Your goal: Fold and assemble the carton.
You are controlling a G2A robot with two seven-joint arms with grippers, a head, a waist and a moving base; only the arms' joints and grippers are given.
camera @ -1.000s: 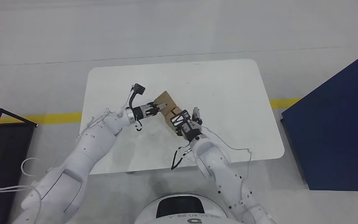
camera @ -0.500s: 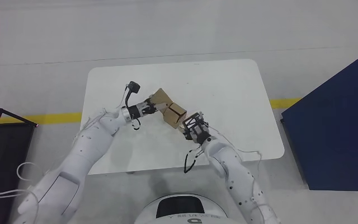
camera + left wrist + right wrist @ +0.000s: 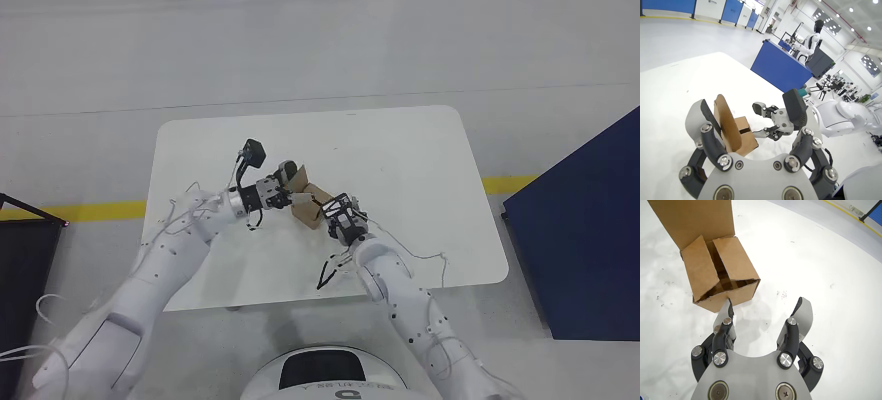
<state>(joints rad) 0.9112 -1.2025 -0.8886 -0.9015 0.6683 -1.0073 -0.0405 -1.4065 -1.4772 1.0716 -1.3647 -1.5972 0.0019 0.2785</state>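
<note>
Left arm lies stretched across the table's left side. The left gripper is spread wide, with the carton's tall flap upright against one pad. Right gripper is also spread, one fingertip touching the carton wall. The carton sits mid white table, its short flaps half folded in. Grey floor, yellow line, blue partition.

Carton: plain brown cardboard. Counter: white, scattered dark specks. Right end effector: silver plate, black links and pads. Floor: pale grey, with a yellow stripe. Partition: dark blue.
</note>
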